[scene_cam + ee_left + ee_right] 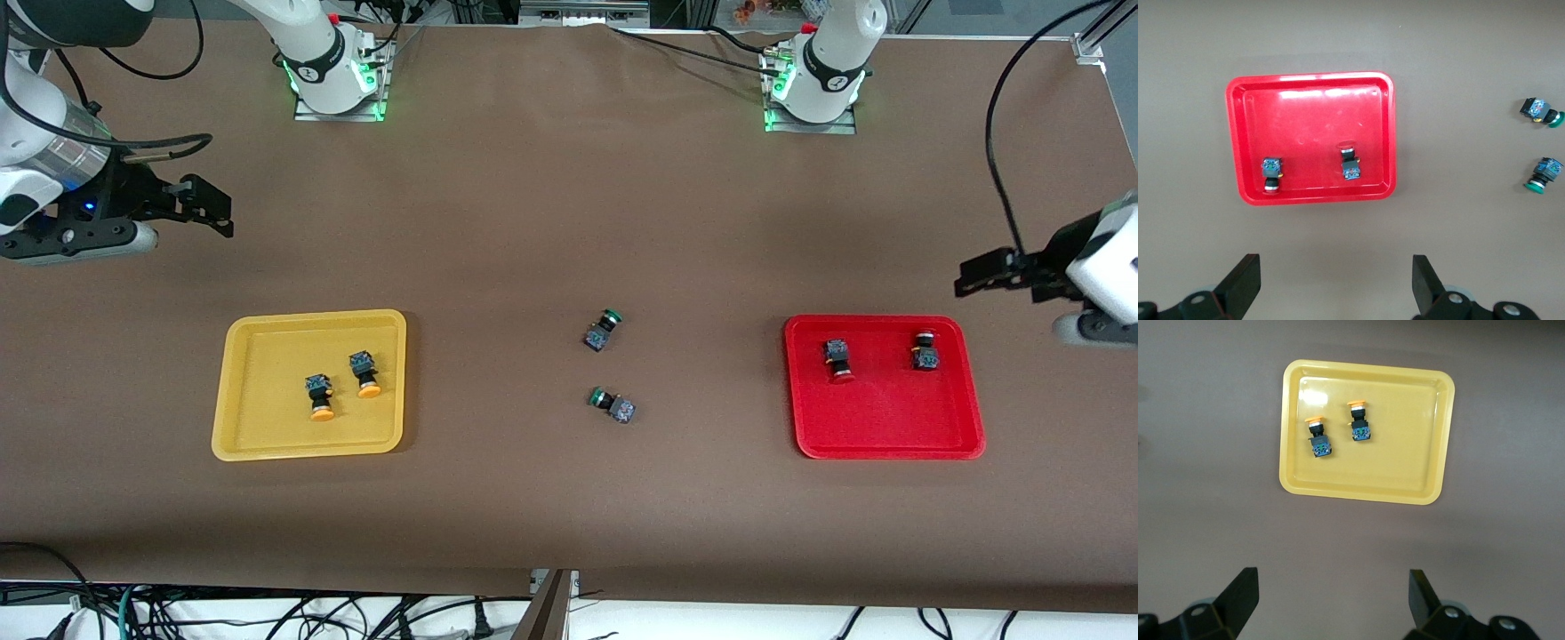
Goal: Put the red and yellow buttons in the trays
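Observation:
The yellow tray (258, 436) holds two orange-yellow buttons (320, 396) (364, 373), also in the right wrist view (1319, 437) (1359, 424). The red tray (889, 436) holds two red buttons (837, 358) (925, 352), also in the left wrist view (1271, 175) (1350, 163). My right gripper (213, 209) is open and empty, up in the air at the right arm's end of the table; its fingers (1238, 597) frame bare table. My left gripper (978, 276) is open and empty, up at the left arm's end beside the red tray; its fingers (1241, 283) show bare table between them.
Two green-capped switches (603, 330) (612, 404) lie on the brown table between the trays, also in the left wrist view (1538, 110) (1543, 175). Cables hang past the table edge nearest the camera.

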